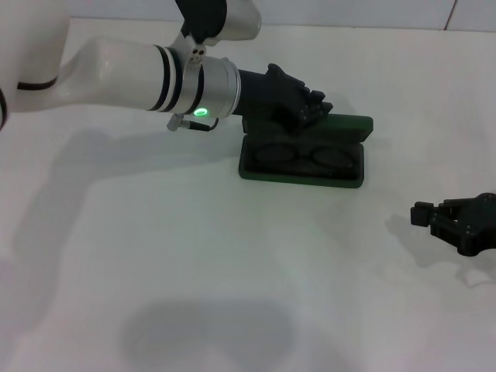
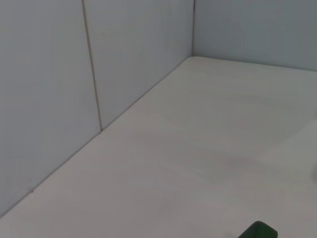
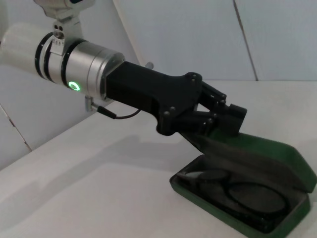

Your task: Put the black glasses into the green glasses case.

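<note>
The green glasses case (image 1: 298, 177) lies open on the white table, right of centre at the back. Its lid (image 3: 277, 153) is tilted half down over the base. The black glasses (image 1: 302, 155) lie folded inside the base, lenses up; they also show in the right wrist view (image 3: 237, 191). My left gripper (image 1: 318, 108) is partly open and rests against the top back of the lid; it also shows in the right wrist view (image 3: 233, 116). A green corner of the case (image 2: 257, 230) shows in the left wrist view. My right gripper (image 1: 438, 225) is nearly shut and empty, parked low at the right.
A white table (image 1: 194, 256) stretches in front of the case. Pale panelled walls (image 2: 49, 99) stand behind the table. The left arm (image 1: 116, 70) reaches across the back left of the table.
</note>
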You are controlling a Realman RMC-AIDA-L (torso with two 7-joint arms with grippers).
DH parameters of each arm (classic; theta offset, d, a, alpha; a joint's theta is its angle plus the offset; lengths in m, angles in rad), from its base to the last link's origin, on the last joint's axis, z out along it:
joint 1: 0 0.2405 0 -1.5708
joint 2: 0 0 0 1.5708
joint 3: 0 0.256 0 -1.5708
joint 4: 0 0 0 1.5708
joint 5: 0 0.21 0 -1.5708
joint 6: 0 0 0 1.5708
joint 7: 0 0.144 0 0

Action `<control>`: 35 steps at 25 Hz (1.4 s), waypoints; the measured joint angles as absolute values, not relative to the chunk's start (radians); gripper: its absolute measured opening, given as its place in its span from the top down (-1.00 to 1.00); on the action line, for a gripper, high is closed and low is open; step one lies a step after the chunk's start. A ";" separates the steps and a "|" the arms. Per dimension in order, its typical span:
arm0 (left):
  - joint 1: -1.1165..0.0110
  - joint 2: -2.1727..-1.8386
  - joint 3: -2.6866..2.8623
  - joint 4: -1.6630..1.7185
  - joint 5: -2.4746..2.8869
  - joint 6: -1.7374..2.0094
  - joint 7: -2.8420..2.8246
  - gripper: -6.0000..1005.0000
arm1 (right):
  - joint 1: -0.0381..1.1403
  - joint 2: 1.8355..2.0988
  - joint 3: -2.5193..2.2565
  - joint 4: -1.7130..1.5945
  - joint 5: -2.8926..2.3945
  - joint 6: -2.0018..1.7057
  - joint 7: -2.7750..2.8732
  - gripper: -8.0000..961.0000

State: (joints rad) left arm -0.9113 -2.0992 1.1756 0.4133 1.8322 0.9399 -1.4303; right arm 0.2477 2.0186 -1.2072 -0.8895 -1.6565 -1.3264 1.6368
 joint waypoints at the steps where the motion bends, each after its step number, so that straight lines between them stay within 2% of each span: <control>1: -0.909 -2.100 1.176 0.413 1.832 0.945 -1.430 0.56 | 0.248 2.019 -1.207 -0.890 -1.657 -1.324 1.636 0.69; 20: -0.812 -2.102 1.262 0.426 1.753 1.061 -1.382 0.53 | 0.244 2.019 -1.207 -0.889 -1.638 -1.339 1.615 0.64; 27: -0.610 -2.088 1.271 0.710 1.531 1.381 -1.246 0.53 | 0.248 2.016 -1.084 -0.853 -1.616 -1.548 1.494 0.62; 28: -0.610 -2.088 1.271 0.710 1.531 1.381 -1.246 0.52 | 0.251 2.017 -1.064 -0.841 -1.597 -1.598 1.450 0.62; 30: -0.465 -2.080 1.193 0.761 1.398 1.611 -1.019 0.52 | 0.252 2.018 -1.051 -0.828 -1.551 -1.675 1.389 0.61; 32: -0.435 -2.075 1.161 0.761 1.375 1.662 -0.990 0.39 | 0.255 2.019 -1.054 -0.829 -1.508 -1.744 1.360 0.60; 34: -0.398 -2.053 1.116 0.753 1.360 1.735 -0.999 0.26 | 0.267 2.021 -1.063 -0.841 -1.478 -1.793 1.355 0.60; 35: -0.387 -2.035 1.103 0.741 1.359 1.770 -1.029 0.20 | 0.279 2.022 -1.069 -0.844 -1.465 -1.812 1.354 0.50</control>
State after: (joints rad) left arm -0.3865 -2.0350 1.1034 0.7406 1.3591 1.7702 -1.0292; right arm 0.2791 2.0223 -1.0686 -0.8438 -1.4646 -1.8117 1.3543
